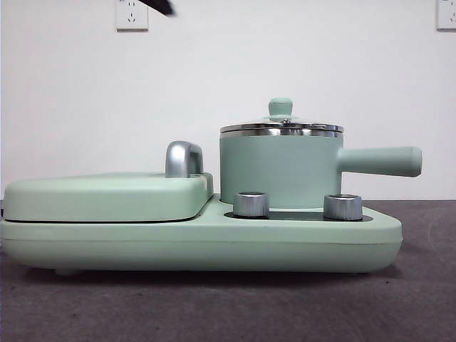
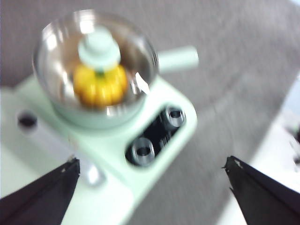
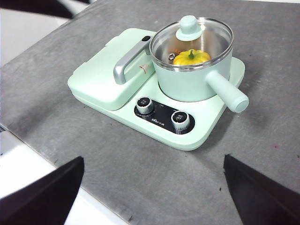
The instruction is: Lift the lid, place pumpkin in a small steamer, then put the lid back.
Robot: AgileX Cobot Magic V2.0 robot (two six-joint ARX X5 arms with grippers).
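The small steamer (image 1: 278, 167) stands on the right half of the mint-green cooker base (image 1: 199, 246), its long handle (image 1: 381, 160) pointing right. The glass lid (image 1: 281, 128) sits closed on its chrome rim. Through the glass the yellow pumpkin (image 3: 191, 57) shows inside the pot, also visible in the blurred left wrist view as pumpkin (image 2: 101, 84) under the lid's knob (image 2: 98, 47). My left gripper (image 2: 152, 168) hangs open above the cooker, holding nothing. My right gripper (image 3: 152, 161) is open and high, back from the cooker. A black arm tip (image 1: 160, 6) shows at the top.
A wide flat mint-green cover (image 1: 107, 196) with a chrome handle (image 1: 183, 158) fills the base's left half. Two chrome dials (image 1: 251, 204) (image 1: 343, 206) stand in front of the pot. Grey mat (image 3: 140, 164) surrounds the cooker; a white table edge (image 3: 28, 173) lies beyond it.
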